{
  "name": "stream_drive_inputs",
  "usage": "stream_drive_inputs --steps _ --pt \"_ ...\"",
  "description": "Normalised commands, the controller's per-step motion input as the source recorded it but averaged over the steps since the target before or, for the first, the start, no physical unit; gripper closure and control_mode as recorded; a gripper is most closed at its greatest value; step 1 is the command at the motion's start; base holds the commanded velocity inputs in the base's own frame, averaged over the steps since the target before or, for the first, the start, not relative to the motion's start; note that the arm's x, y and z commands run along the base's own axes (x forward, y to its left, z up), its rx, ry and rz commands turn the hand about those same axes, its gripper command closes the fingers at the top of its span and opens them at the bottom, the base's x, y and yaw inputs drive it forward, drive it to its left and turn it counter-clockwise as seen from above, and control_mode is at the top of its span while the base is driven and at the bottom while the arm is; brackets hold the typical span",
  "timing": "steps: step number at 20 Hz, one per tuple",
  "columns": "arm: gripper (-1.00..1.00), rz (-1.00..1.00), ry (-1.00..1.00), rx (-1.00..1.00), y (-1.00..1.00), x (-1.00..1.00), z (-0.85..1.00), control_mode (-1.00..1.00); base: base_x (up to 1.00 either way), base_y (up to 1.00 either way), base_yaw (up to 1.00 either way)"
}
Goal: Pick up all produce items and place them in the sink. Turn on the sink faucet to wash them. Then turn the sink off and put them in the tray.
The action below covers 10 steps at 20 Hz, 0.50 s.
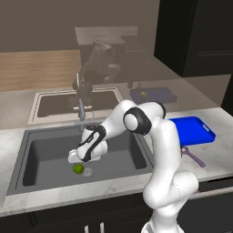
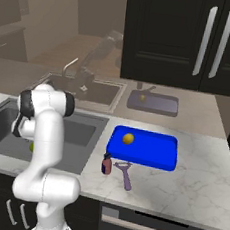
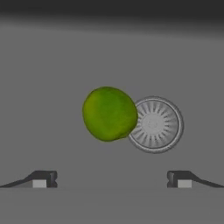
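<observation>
Green fruit (image 3: 109, 113) on sink (image 1: 45, 145) floor, beside round drain (image 3: 155, 124), partly overlapping it from hand view. Yellow-orange fruit (image 2: 128, 138) already in blue tray (image 2: 148, 153) on desk (image 2: 189, 190). Hand (image 1: 78, 157) low in basin above green fruit, fingers spread wide, holding nothing. Judgement: late stage; green fruit not yet gripped, move to tray remains. No water visible at faucet (image 1: 82, 107).

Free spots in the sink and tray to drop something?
Dark grey sink basin: floor left of the green lime is bare; crowded at the round metal drain under the open gripper. Bright blue tray: bare right of the yellow-orange lemon.
</observation>
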Motion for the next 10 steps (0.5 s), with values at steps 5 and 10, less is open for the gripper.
stream_drive_inputs --steps 5,10 --pt "-1.00 0.00 0.01 0.00 0.07 0.30 -0.32 -1.00 0.00 0.00 0.00" --pt "-1.00 0.00 0.02 0.00 0.03 0.24 -0.33 -1.00 0.00 0.00 0.00"
